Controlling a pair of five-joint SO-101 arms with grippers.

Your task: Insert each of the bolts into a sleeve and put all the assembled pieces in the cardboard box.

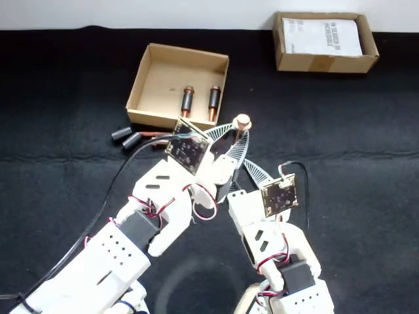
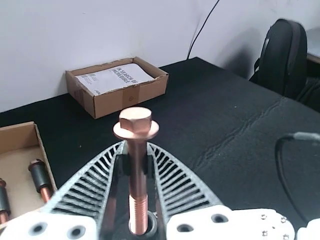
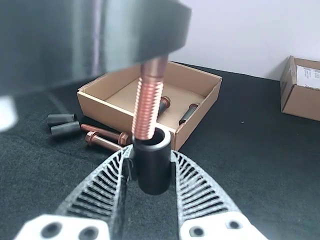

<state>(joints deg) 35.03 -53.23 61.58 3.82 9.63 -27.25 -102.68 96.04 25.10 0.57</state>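
Closest to the near edge of the tabletop (image 1: pixel 353 131), the two arms are leaning in toward each other so that their loads are meeting above the middle of the cloth. The right gripper (image 3: pixel 151 156) is clamping its fingers around a black sleeve (image 3: pixel 152 170), with the open mouth turned toward the other arm to give a clear entry. The left gripper (image 2: pixel 136 150) is pinching a copper bolt (image 2: pixel 136 125) by its shank. The head is sticking out past the fingertips and the threaded end is pointing back at the sleeve. The thread tip is sitting just at the sleeve's mouth, probably only starting to enter, so the insertion seems to be under way but not seated.

Beyond the grippers, toward the left side, two loose sleeves (image 1: pixel 126 137) and two loose bolts (image 3: pixel 102 135) are lying on the cloth just beside the near wall of the cardboard box (image 1: pixel 157 118), waiting their turn. Inside that open box two assembled pieces (image 1: pixel 188 99) are lying side by side, which suggests the job is partly done.

At the far right corner a second box (image 1: pixel 325 63) is holding a booklet (image 1: pixel 321 36), well apart from the work.
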